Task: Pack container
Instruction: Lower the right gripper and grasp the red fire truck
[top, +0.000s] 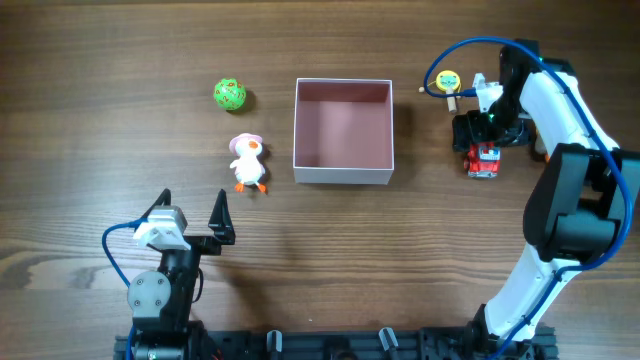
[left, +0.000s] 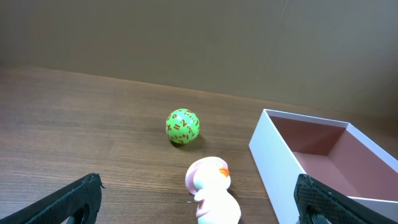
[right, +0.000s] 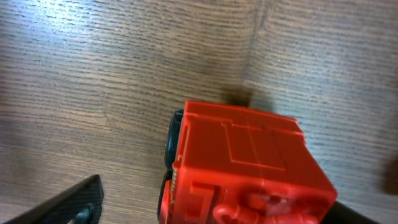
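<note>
The container (top: 343, 175) is a square white box with a dusty-pink inside, at the table's middle, and nothing shows inside it. It also shows in the left wrist view (left: 273, 163). A white duck toy with a pink hat (top: 247, 162) (left: 211, 193) stands left of it, and a green ball (top: 229, 95) (left: 182, 126) lies farther back. A red toy truck (top: 484, 160) (right: 242, 168) lies right of the container. My right gripper (top: 484, 142) is open, low over the truck, with its fingers on either side. My left gripper (top: 192, 215) is open and empty, in front of the duck.
A small yellow toy (top: 447, 81) lies at the back right, next to the right arm's blue cable. The right arm (top: 570, 130) reaches in from the right side. The left arm's base (top: 158, 295) stands at the front left.
</note>
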